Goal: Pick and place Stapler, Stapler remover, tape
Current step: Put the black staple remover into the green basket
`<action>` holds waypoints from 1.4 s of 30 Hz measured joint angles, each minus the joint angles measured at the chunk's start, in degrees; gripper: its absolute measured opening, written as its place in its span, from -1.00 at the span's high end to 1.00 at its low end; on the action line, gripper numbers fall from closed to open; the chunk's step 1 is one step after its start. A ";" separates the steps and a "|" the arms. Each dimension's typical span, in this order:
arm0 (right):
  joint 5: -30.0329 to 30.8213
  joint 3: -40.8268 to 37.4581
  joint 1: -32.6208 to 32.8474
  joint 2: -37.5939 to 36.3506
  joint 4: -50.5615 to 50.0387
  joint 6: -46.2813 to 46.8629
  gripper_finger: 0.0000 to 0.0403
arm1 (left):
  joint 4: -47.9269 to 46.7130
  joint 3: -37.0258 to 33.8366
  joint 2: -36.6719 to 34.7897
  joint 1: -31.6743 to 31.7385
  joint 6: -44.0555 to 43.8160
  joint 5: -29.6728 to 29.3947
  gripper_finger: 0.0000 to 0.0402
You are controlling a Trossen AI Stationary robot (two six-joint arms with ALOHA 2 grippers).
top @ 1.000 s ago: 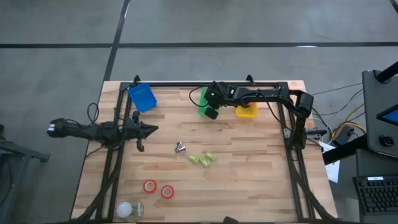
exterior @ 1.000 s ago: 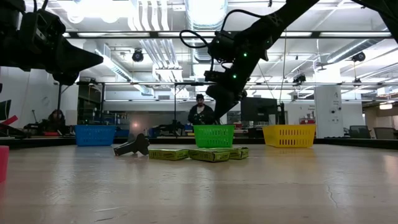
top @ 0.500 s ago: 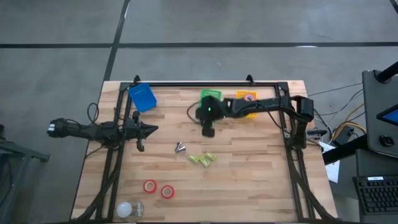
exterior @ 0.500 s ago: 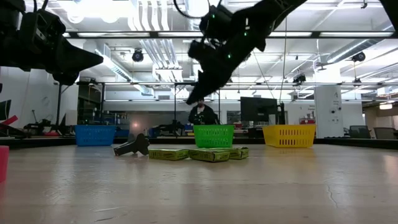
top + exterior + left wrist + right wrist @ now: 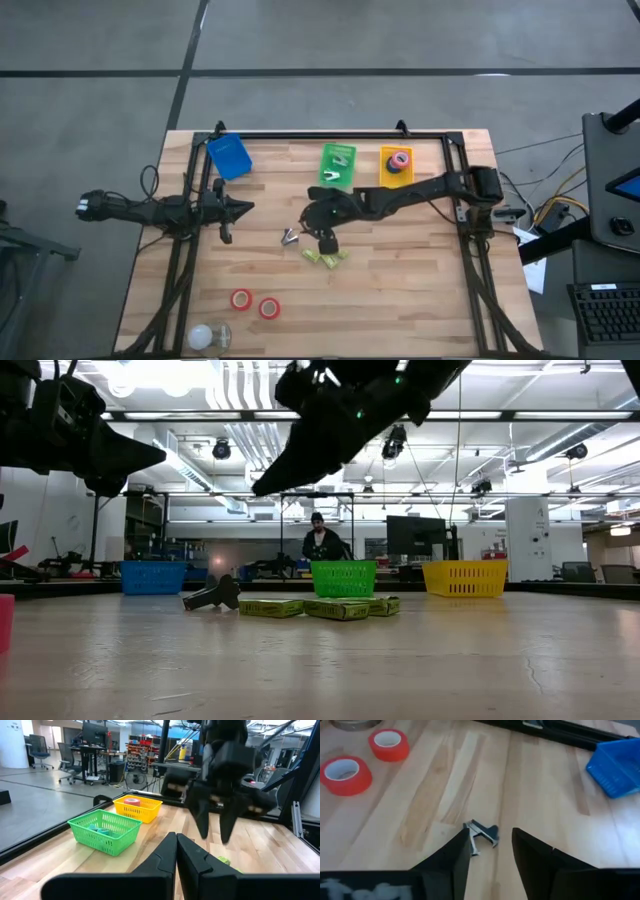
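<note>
No readable text, labels, brands or numbers anywhere — nothing legible on the baskets, boxes or tape rolls, and the room's screens and shelves are too far off to make out.

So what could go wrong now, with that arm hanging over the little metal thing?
The right gripper has its jaws open above the staple remover, which is small and lies askew, so the jaws might pinch an edge and flick it away. The yellow-green boxes lie close by and could get nudged on the descent.
</note>
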 joint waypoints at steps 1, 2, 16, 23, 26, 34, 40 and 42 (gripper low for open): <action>0.01 0.00 0.18 0.88 0.80 0.01 0.24 | 0.00 0.02 0.00 0.00 0.02 0.02 0.93; 0.07 0.00 0.43 1.77 1.33 -0.12 0.21 | 0.00 0.01 0.00 0.01 0.01 0.02 0.93; 0.33 5.93 1.40 12.15 1.68 1.42 0.12 | -0.02 0.02 0.00 0.02 0.01 0.02 0.93; 0.18 9.64 1.64 15.18 0.04 0.18 0.20 | -0.07 0.00 0.00 0.00 0.00 0.02 0.93; 0.05 9.44 1.69 15.42 -0.51 0.16 0.24 | -0.11 0.00 0.00 0.02 0.02 0.02 0.93; 0.05 8.94 1.65 15.44 -0.48 0.27 0.36 | -0.46 0.01 0.00 0.00 0.02 0.02 0.93; 0.05 8.61 1.68 15.44 -1.59 1.23 0.45 | -0.52 0.01 0.00 0.01 0.01 0.02 0.93; 0.05 8.61 1.68 15.42 -1.50 1.25 0.47 | -0.50 0.01 0.00 0.01 0.01 0.02 0.93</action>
